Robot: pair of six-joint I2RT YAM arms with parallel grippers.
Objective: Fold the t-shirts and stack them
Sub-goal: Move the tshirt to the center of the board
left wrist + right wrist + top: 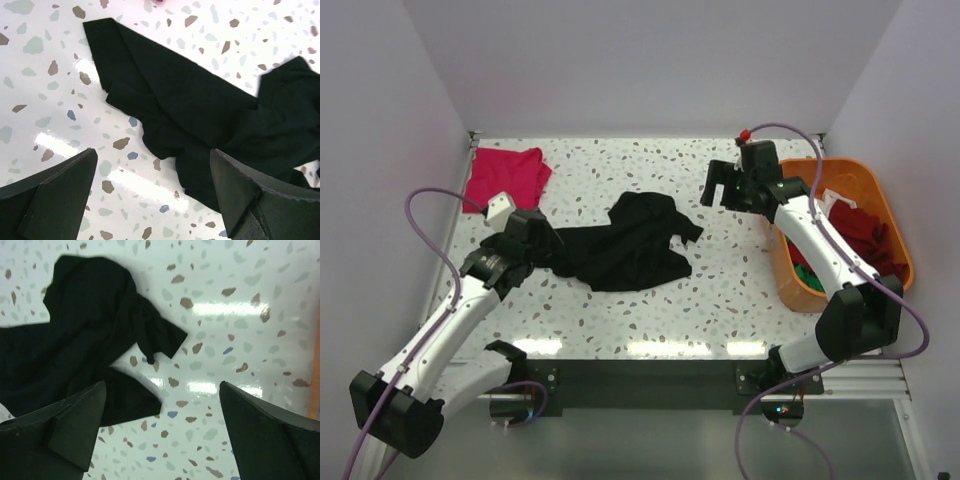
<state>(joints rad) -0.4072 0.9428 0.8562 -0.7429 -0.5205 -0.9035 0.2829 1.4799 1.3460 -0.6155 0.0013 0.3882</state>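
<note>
Left pincer, spread wide, hides the black t-shirt lower edge.

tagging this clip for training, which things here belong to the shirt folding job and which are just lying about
Part of the job:
- black t-shirt, crumpled mid-table
- pink-red t-shirt, far left corner
- dark red shirt and green cloth, in the orange tub

Just lying about:
- orange tub itself, only a holder
- speckled table
</note>
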